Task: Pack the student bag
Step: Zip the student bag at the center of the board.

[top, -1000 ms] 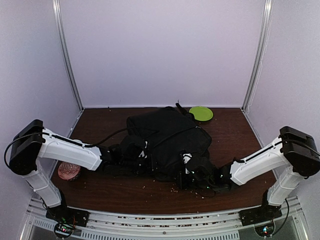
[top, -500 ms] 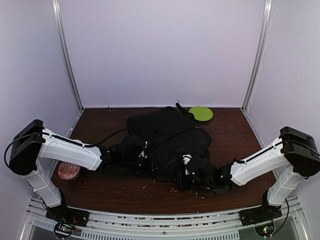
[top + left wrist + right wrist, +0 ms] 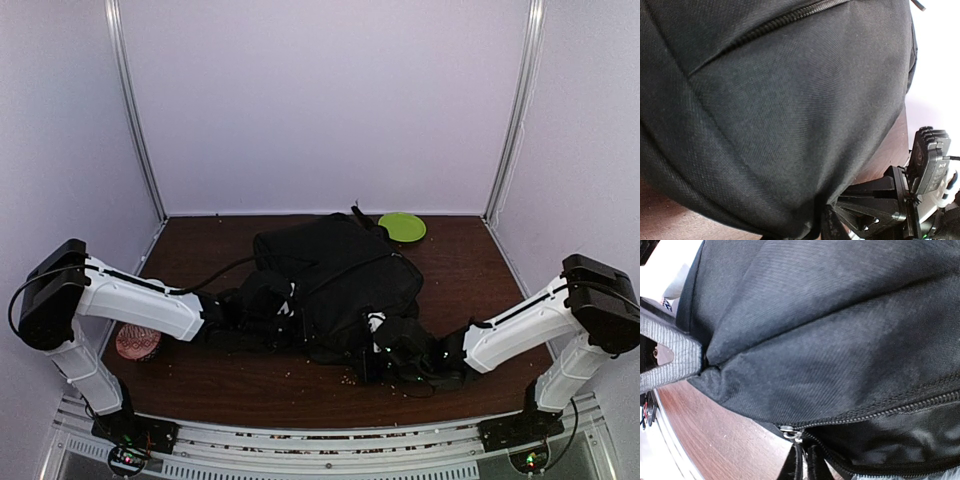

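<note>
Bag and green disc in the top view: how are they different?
The bag is black; the disc is bright green. The bag is much bigger than the disc. The bag is lumpy fabric; the disc lies flat and round. Both rest on the brown table.

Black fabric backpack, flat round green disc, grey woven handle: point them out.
Black fabric backpack [image 3: 335, 265], top external view, its top panel.
Flat round green disc [image 3: 402, 226], top external view, its centre.
Grey woven handle [image 3: 680, 342], right wrist view, strap's middle.
</note>
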You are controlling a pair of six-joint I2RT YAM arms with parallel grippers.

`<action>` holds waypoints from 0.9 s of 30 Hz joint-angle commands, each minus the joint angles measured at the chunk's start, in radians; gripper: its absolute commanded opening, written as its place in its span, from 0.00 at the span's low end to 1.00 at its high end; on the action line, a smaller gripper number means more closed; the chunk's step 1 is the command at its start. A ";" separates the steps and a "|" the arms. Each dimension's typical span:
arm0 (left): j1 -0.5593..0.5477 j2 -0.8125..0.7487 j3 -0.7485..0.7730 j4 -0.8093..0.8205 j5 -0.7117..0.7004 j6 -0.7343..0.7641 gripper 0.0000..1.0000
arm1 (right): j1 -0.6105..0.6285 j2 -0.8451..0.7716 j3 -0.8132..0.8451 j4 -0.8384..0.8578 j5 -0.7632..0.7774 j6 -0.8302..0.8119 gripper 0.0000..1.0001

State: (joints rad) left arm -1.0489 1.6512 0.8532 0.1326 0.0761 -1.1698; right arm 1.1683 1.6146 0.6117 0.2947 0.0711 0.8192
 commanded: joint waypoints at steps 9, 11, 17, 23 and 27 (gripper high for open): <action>0.001 0.003 0.006 0.066 0.014 0.003 0.20 | 0.020 -0.060 -0.012 -0.122 0.016 -0.005 0.00; 0.001 0.001 0.007 0.061 0.012 0.004 0.18 | 0.032 -0.081 0.003 -0.187 0.047 -0.021 0.00; 0.001 0.004 0.007 0.049 0.001 0.006 0.00 | 0.056 -0.138 0.045 -0.375 0.138 -0.049 0.00; 0.001 -0.010 -0.002 0.038 -0.010 0.007 0.00 | 0.058 -0.194 0.065 -0.517 0.227 -0.045 0.00; 0.001 -0.037 -0.010 0.012 -0.031 0.018 0.00 | 0.059 -0.215 0.090 -0.610 0.277 -0.040 0.00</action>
State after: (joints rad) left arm -1.0492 1.6505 0.8528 0.1402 0.0753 -1.1790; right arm 1.2190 1.4349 0.6815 -0.1261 0.2485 0.7834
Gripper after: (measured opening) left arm 0.042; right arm 0.006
